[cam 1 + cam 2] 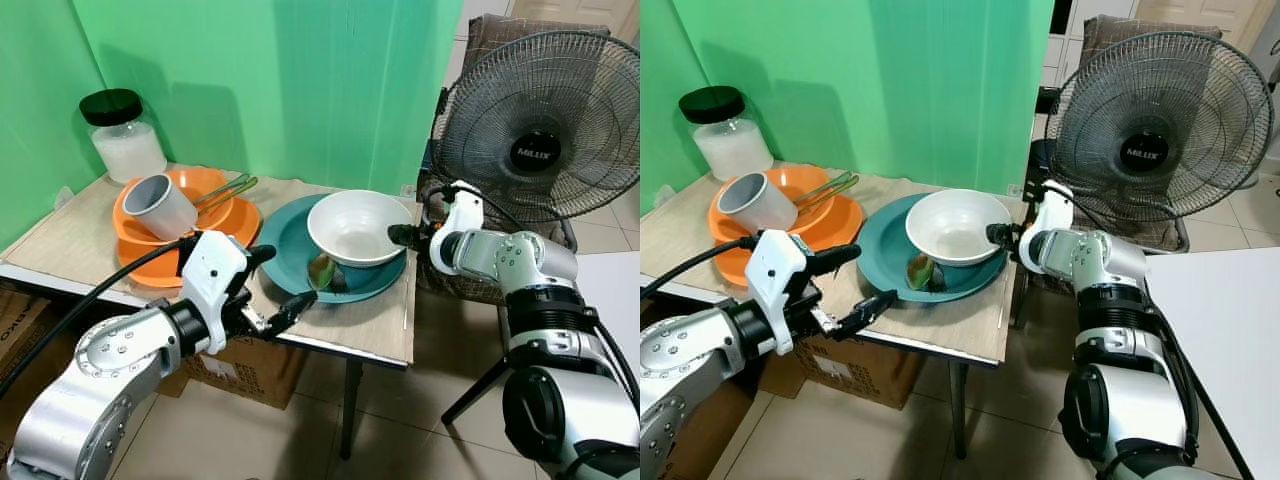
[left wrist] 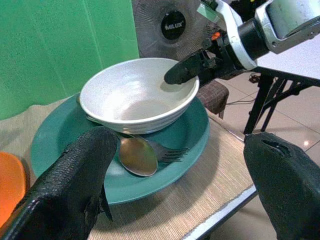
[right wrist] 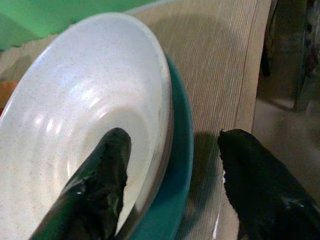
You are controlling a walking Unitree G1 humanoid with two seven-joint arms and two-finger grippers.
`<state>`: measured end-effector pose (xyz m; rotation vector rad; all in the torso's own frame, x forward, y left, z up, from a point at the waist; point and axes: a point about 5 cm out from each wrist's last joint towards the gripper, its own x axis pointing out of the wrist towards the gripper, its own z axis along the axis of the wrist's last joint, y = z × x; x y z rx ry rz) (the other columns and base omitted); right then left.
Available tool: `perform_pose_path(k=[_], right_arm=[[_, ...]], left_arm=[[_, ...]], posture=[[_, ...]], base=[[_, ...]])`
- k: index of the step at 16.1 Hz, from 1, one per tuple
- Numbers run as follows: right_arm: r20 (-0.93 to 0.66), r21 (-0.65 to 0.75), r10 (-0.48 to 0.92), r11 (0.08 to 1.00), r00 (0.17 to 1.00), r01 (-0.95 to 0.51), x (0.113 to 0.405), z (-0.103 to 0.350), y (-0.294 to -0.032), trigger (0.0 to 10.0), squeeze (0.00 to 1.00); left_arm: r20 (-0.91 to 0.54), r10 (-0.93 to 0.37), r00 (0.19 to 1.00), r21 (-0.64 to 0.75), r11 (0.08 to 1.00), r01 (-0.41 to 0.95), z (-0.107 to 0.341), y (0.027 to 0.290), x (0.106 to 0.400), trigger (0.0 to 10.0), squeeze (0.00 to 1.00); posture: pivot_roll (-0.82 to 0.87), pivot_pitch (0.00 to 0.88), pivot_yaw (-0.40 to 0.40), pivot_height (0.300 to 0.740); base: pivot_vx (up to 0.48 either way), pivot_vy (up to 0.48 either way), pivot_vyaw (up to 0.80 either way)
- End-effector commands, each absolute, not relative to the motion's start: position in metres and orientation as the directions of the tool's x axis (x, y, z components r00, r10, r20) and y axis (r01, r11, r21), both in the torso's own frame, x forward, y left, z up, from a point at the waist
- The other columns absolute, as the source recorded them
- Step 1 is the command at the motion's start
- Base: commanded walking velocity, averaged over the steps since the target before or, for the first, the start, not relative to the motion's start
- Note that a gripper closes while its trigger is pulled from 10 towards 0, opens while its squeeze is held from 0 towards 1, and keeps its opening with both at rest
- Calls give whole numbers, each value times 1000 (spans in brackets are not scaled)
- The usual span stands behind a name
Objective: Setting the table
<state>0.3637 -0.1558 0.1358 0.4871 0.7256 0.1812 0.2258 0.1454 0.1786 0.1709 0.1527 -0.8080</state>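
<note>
A glass jar (image 1: pixel 124 136) with a black lid, holding something white, stands at the back left of the wood-grain tabletop (image 1: pixel 70 240). Beside it a glossy orange bowl (image 1: pixel 203 187) sits on an orange plate (image 1: pixel 150 262), with a grey cup (image 1: pixel 160 206) tipped on its side and metal cutlery (image 1: pixel 226 190) across the rim. The left tool (image 1: pixel 272 285) hovers at the tabletop's front edge, fingers apart. Centre, a teal plate (image 1: pixel 290 268) carries a ribbed white bowl (image 1: pixel 355 227), with a metal spoon (image 2: pixel 137 156) and fork (image 2: pixel 167 151) beside it. The right tool (image 3: pixel 172 177) straddles the bowl's right rim, one finger inside, one outside, fingers apart. Behind stands a wire-grille fan (image 1: pixel 540 125) marked "MILUX".
</note>
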Motion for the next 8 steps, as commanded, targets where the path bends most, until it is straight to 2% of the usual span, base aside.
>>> perform_pose_path(k=[1, 8], right_arm=[[-578, 497, 326, 867, 748, 6, 368, 143, -153, 0, 0], [-588, 522, 327, 852, 740, 38, 370, 140, -152, 0, 0]], left_arm=[[-215, -704, 677, 93, 675, 732, 176, 146, 225, 10000, 0], [-227, -702, 675, 104, 672, 734, 175, 146, 225, 10000, 0]], posture=[[-74, 0, 0, 740], [-70, 0, -2, 740]], base=[[0, 0, 0], [0, 0, 0]])
